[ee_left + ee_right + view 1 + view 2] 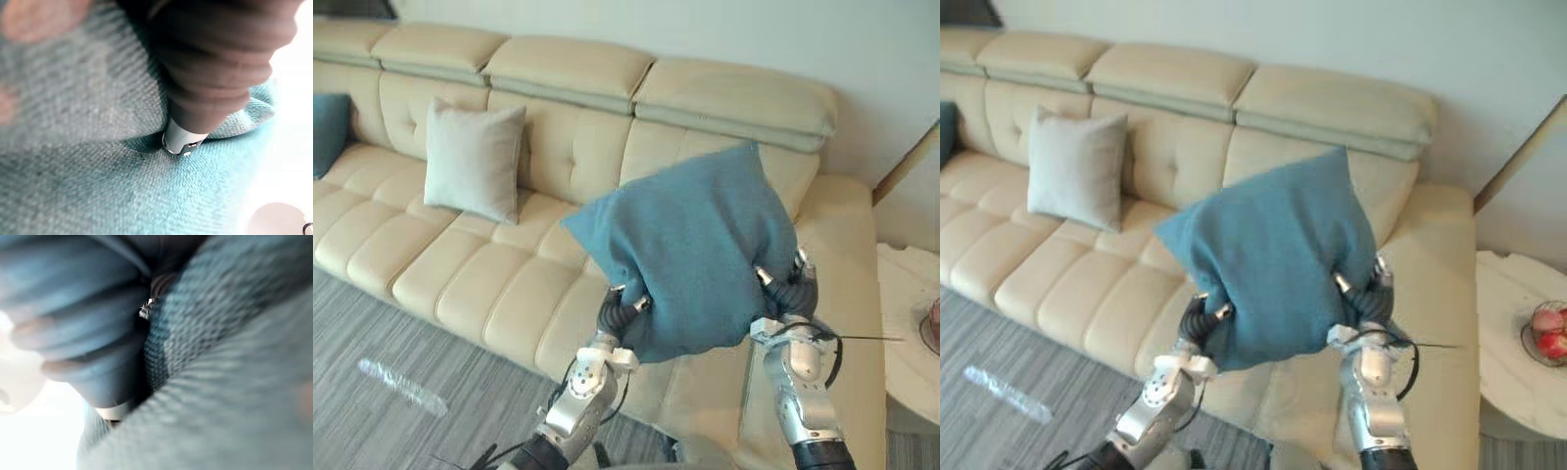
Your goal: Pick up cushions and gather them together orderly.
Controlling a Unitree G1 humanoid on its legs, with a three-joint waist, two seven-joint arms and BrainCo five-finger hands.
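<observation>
1. Teal cushion is up in the air, held in front of the right end of the cream sofa, one corner pointing up towards the headrest.
2. Left hand is dug in at the cushion's lower left edge, fingers curled into the fabric. The left wrist view has a fingertip sunk in the weave with a fold bunched beside it.
3. Right hand clamps the lower right edge, fingers hooked over the cloth. The right wrist view shows teal weave pressed right against it.
4. The cushion's bottom edge hangs above the seat, clear of it as far as I can tell.
5. Grey cushion leans upright on the backrest, well to the left, with a stretch of bare seat between it and the held one.
6. Second teal cushion sits at the far left edge of the sofa, cut off by the frame.
7. To the right, just past the sofa arm, a white round surface carries a fruit bowl.
8. In front of the sofa, open grey carpet runs along the seat's front edge.
</observation>
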